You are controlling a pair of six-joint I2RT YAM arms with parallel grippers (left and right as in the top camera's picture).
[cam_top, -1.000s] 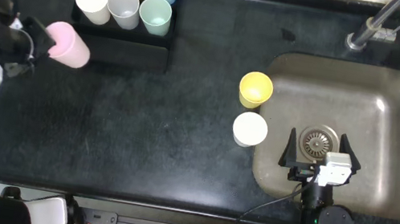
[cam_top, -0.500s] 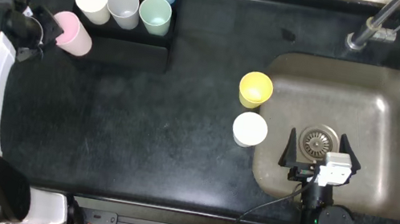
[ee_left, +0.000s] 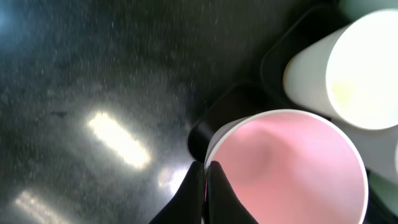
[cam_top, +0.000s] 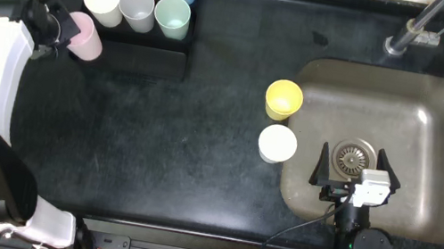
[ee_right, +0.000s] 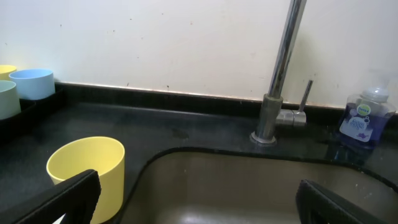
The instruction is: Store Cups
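So the left gripper (cam_top: 61, 30) is up around 10 o'clock on the counter (cam_top: 154, 149), and it's pinched tight on the pink cup (cam_top: 85, 36). The left wrist view shows it best: the fingers (ee_left: 214, 186) are pressed together on the pink cup's (ee_left: 286, 168) rim. In the top view the cup sticks out at the gripper's 3 o'clock, tilted only a little, right up against the left end of the black rack (cam_top: 138, 58). Six cups already stand in that rack, and the white one (cam_top: 102, 2) sits at about 1 o'clock from the pink cup.

The right gripper (cam_top: 352, 160) hangs over the sink (cam_top: 440, 116) with its fingers spread wide. A yellow cup (cam_top: 283, 99) and a white cup (cam_top: 278, 143) stand on the counter at its 10 and 9 o'clock.
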